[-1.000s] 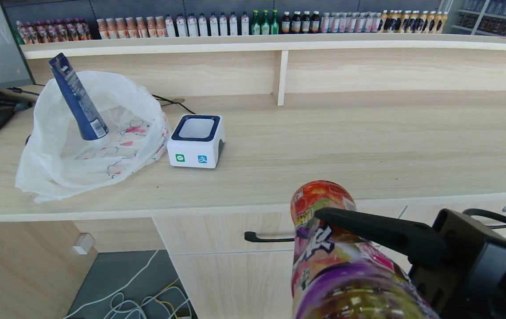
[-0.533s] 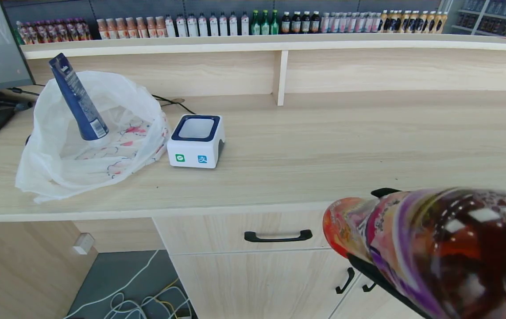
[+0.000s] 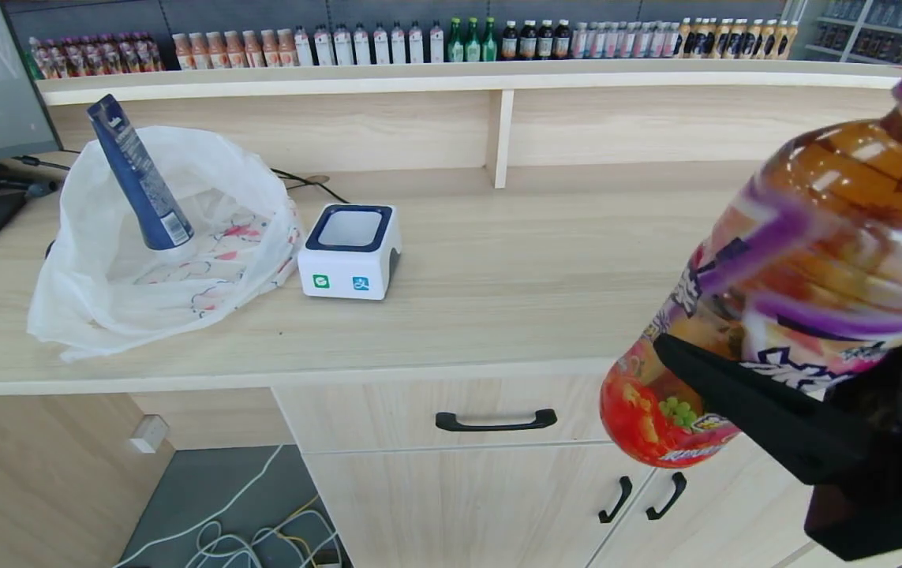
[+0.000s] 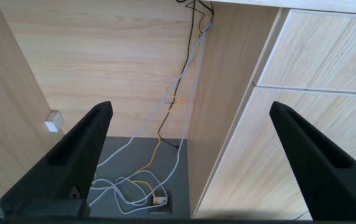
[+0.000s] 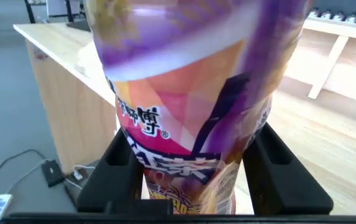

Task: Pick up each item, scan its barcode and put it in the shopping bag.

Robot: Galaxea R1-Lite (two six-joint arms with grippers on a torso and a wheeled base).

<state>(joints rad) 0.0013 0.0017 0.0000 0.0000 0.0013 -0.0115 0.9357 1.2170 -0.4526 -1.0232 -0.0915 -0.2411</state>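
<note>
Purple and orange wrap goes round the tea bottle [image 3: 806,237], and its cap is purple too. The right tool [image 5: 196,165] is clenched on the low part of the bottle, with one black finger on each side. The bottle is up in the air at 3 o'clock in the head view. It leans, with the cap toward 1 o'clock and the red bottom toward 7 o'clock.

The white shopping bag [image 3: 80,300] lies open on the wooden surface [image 3: 537,268] at 9 o'clock. A blue tube [image 3: 139,177] stands in it, tipped, with its top toward 11 o'clock. So I think one item is done.

The scanner [image 3: 350,251] is a small white box with a dark blue rim. It sits just beside the bag, on the bag's 3 o'clock side. The bottle is well apart from the scanner, off toward its 3 o'clock.

The left tool [image 4: 193,155] hangs low by the cupboard [image 4: 302,50], over some cables [image 4: 147,180] on the floor. Its fingers are spread wide and hold nothing.

I think the bottle's pick-up is done, but its scan is not. It has to go toward 9 o'clock, over the scanner, with the barcode facing the window. Then it goes into the bag. I cannot see the barcode on the bottle.
</note>
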